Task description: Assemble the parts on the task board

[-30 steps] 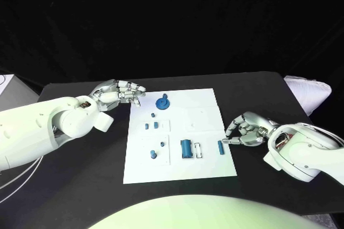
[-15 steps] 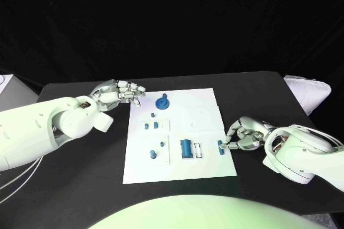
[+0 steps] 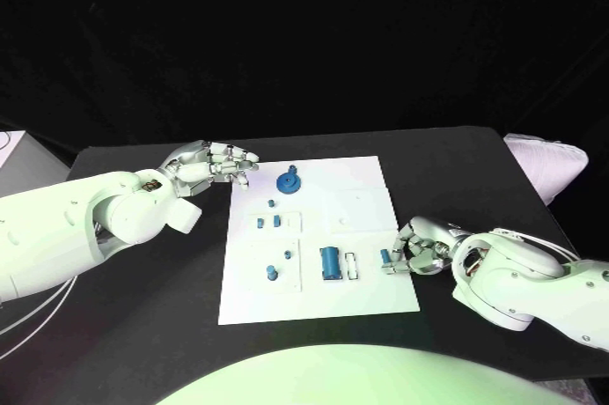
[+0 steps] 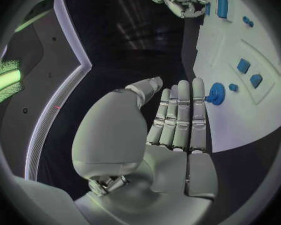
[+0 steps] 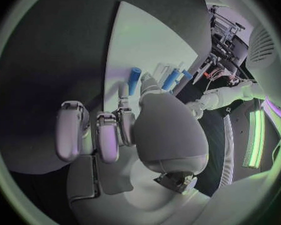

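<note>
Step in hand, by my read: R hand going for the small blue part (image 3: 390, 261) at the right edge of the task board (image 3: 362, 180), lower right of centre in head view. Right hand (image 3: 422, 246) sits right at that edge, fingers (image 3: 408, 238) curled in toward the part; can't tell whether they're clamped on it or just beside it. The right wrist view shows a blue cylinder (image 5: 134, 80) just past the fingertips, apparently free, but contact is hidden by the palm. Left hand (image 3: 209, 165) hovers off the board's upper-left corner over the bench (image 3: 140, 308), fingers straight and close together, holding nothing; in its wrist view they point toward the round blue part (image 4: 215, 93) near the top of the board. Other parts: larger blue cylinder (image 3: 330, 262) in the board's lower middle, small pair (image 3: 267, 221) left of centre, one more (image 3: 270, 271) lower left. Most of the task looks undone. Next needs: a firm pinch on the edge part w/o pushing it off the board, then lift and carry to its slot; which slot, can't tell.
</note>
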{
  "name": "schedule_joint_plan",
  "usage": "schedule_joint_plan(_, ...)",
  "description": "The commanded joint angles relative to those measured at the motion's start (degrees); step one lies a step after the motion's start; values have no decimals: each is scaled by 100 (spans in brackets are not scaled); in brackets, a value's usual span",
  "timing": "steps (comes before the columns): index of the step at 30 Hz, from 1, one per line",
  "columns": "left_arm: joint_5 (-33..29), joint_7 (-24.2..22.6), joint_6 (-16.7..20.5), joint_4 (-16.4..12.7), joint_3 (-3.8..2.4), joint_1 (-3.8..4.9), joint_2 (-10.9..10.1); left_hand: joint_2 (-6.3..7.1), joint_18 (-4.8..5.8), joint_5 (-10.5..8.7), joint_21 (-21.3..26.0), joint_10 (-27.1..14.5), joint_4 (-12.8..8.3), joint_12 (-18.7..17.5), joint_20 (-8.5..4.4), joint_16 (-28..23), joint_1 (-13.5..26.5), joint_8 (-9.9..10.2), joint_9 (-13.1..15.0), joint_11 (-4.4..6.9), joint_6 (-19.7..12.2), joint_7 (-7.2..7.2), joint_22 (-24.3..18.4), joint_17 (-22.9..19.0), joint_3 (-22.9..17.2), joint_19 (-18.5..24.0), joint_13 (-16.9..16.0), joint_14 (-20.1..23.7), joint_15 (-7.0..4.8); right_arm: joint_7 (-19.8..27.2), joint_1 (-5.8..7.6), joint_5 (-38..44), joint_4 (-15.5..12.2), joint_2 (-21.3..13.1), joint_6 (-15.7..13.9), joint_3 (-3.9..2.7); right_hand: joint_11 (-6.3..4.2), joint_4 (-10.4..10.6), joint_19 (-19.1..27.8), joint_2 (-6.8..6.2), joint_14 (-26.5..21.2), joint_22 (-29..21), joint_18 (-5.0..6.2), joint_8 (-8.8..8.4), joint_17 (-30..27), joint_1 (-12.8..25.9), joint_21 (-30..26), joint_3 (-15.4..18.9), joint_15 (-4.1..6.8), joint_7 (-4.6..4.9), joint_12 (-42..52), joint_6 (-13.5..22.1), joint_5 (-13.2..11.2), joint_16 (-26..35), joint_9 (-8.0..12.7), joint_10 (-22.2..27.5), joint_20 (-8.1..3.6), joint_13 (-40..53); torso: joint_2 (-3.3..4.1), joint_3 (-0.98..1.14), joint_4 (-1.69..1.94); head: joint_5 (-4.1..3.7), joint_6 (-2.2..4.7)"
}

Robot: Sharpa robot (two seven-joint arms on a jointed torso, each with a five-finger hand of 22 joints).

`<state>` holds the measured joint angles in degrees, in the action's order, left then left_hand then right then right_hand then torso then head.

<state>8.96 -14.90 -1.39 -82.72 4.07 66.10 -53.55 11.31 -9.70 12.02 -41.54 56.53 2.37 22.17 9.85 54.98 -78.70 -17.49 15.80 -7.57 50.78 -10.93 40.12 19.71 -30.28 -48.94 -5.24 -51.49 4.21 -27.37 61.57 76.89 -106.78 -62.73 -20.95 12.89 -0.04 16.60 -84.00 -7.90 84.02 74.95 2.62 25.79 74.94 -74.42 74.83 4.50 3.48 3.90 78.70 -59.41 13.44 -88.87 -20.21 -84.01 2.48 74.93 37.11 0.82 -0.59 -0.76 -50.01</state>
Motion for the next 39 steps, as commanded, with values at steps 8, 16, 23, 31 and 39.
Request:
schedule_joint_plan(8, -32, -69, -50, -21, -5, 2, 5, -41, -76, 21, 19, 13, 4, -28, -16, -35, -10, 24, -5, -12, 34, -11, -5, 6, -2, -35, 6, -24, -4, -235, -69, 564, 94, 185, 155, 16, -26, -25, -327, 125, 545, 1157, -6, -32, 1312, -589, -17, -138, 51, 11, -39, 63, -287, 19, 32, -88, -43, 877, -4, 3, -1, -12, 1)
schedule_joint_plan(16, -32, -73, -51, -25, -5, 2, 0, -41, -76, 21, 19, 13, 4, -28, -16, -35, -10, 24, -5, -12, 34, -11, -5, 6, -2, -35, 6, -24, -4, -347, -106, 759, 143, 340, 155, 17, -16, -4, -334, -109, 548, 1165, -10, -222, 1324, -1228, -13, -1314, 45, 34, -63, 2, 245, 15, 200, -62, -46, 876, -5, -3, -6, 0, 1)
schedule_joint_plan(23, -32, -75, -58, -27, -5, 2, 6, -41, -76, 21, 19, 13, 4, -28, -16, -35, -10, 24, -5, -12, 34, -11, -5, 6, -2, -35, 6, -24, -4, -438, -111, 829, 156, 418, 112, 18, 11, -26, -327, -443, 543, 1155, -2, -308, 1307, -899, -64, -2072, 23, 69, -110, 14, 537, 31, 255, -46, -29, 856, -9, -3, 0, -11, 1)
schedule_joint_plan(31, -32, -78, -54, -33, -5, 2, -3, -41, -76, 21, 19, 13, 4, -28, -16, -35, -10, 24, -5, -12, 34, -11, -5, 6, -2, -35, 6, -24, -4, -465, -111, 859, 120, 442, 43, 17, 1, -147, -337, -577, 548, 1164, -7, -280, 1323, -741, -28, -2724, 31, 62, -114, -16, 1087, 22, 219, -55, -33, 854, -8, -4, -6, -66, 1)
schedule_joint_plan(39, -32, -79, -52, -36, -5, 2, -2, -41, -76, 21, 19, 13, 4, -28, -16, -35, -10, 24, -5, -12, 34, -11, -5, 6, -2, -35, 6, -24, -4, -359, -94, 816, -91, 368, -241, 15, -30, -235, -374, -579, 568, 1207, -37, -206, 1393, -521, 161, -3013, 55, 21, 38, -72, 1175, -30, 154, -146, -49, 931, -13, -1, -7, -81, 1)
